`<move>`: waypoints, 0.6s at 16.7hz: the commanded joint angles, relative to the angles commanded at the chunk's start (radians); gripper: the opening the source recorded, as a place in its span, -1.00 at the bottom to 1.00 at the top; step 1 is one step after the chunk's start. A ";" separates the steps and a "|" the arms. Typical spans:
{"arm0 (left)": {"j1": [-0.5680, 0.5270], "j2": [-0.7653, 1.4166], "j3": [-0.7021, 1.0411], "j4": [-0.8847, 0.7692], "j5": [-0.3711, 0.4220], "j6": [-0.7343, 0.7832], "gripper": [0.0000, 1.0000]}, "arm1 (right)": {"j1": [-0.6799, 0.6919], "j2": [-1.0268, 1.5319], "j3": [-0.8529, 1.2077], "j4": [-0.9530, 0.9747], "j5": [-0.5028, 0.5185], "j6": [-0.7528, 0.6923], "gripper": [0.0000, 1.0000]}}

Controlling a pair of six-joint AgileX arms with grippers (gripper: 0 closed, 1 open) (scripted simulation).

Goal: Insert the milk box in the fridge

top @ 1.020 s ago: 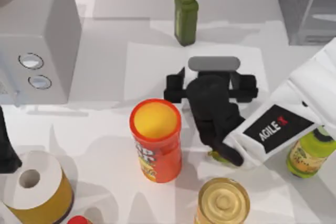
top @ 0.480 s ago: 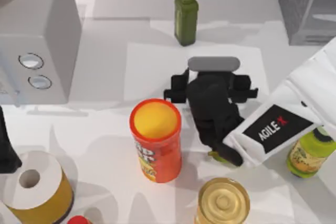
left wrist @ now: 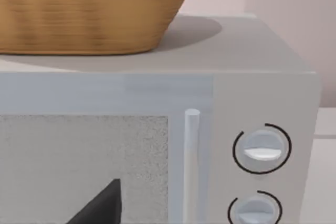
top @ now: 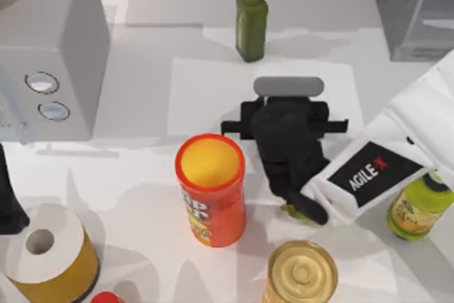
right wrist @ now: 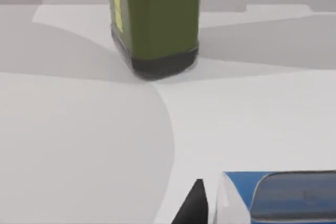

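White "AGILE X" lettering, right arm (top: pixel 369 172)

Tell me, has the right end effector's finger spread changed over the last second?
Yes. In the top view the right end effector has drawn its fingers inward around the milk box, while the green bottle beyond it stays put.

Simulated kitchen, microwave (top: pixel 50 47), fridge (top: pixel 411 8)
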 joint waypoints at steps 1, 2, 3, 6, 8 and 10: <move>0.000 0.000 0.000 0.000 0.000 0.000 1.00 | 0.000 0.000 0.000 0.000 0.000 0.000 -1.00; 0.000 0.000 0.000 0.000 0.000 0.000 1.00 | 0.000 0.000 0.000 0.000 0.000 0.000 -1.00; 0.000 0.000 0.000 0.000 0.000 0.000 1.00 | 0.000 0.000 0.000 0.000 0.000 0.000 -1.00; 0.000 0.000 0.000 0.000 0.000 0.000 1.00 | 0.000 0.000 0.000 0.000 0.000 0.000 -1.00; 0.000 0.000 0.000 0.000 0.000 0.000 1.00 | 0.000 0.000 0.000 0.000 0.000 0.000 -1.00; 0.000 0.000 0.000 0.000 0.000 0.000 1.00 | -0.002 -0.003 -0.001 -0.003 0.000 0.001 -1.00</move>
